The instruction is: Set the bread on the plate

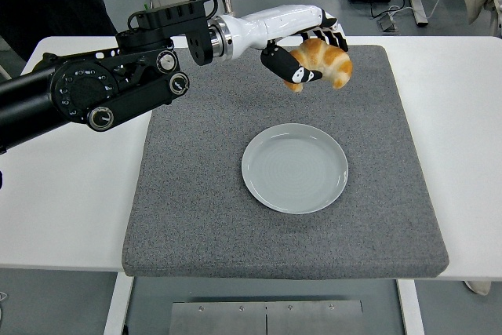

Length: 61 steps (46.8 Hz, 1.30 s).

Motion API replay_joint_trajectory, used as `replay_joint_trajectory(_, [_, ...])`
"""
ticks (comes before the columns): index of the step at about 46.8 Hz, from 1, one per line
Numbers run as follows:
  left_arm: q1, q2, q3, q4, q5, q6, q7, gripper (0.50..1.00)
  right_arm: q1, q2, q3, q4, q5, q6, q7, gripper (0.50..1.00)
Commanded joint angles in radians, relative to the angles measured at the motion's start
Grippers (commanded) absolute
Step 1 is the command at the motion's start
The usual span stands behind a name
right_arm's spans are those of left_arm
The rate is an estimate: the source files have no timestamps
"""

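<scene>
Now — carry step | left hand (pixel 310 49) fingers curled round the croissant (pixel 321 63), held aloft over the grey mat (pixel 196 194), beyond the empty plate (pixel 295 168) | next — bring it nearer and down over plate centre, then release.

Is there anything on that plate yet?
Empty. The plate shows only its bare grey surface; the bread is in the left hand, above the mat beyond it.
</scene>
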Motion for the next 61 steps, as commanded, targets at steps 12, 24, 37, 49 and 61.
replay_joint_trajectory(12, [0.044,-0.006,0.034,-0.019,0.020,0.001,-0.003,0.500,0.000,0.000,0.000,0.000,0.000,0.000,0.000,1.000])
replay_joint_trajectory(24, [0.069,-0.006,0.048,-0.036,0.058,0.001,-0.003,0.500,0.000,0.000,0.000,0.000,0.000,0.000,0.000,1.000])
replay_joint_trajectory(37, [0.121,-0.017,0.057,-0.034,0.106,0.006,-0.005,0.500,0.000,0.000,0.000,0.000,0.000,0.000,0.000,1.000])
replay_joint_trajectory(49, [0.154,-0.038,0.071,-0.034,0.120,0.011,-0.003,0.500,0.000,0.000,0.000,0.000,0.000,0.000,0.000,1.000])
replay_joint_trajectory(61, [0.168,-0.038,0.108,-0.033,0.163,0.052,-0.003,0.500,0.000,0.000,0.000,0.000,0.000,0.001,0.000,1.000])
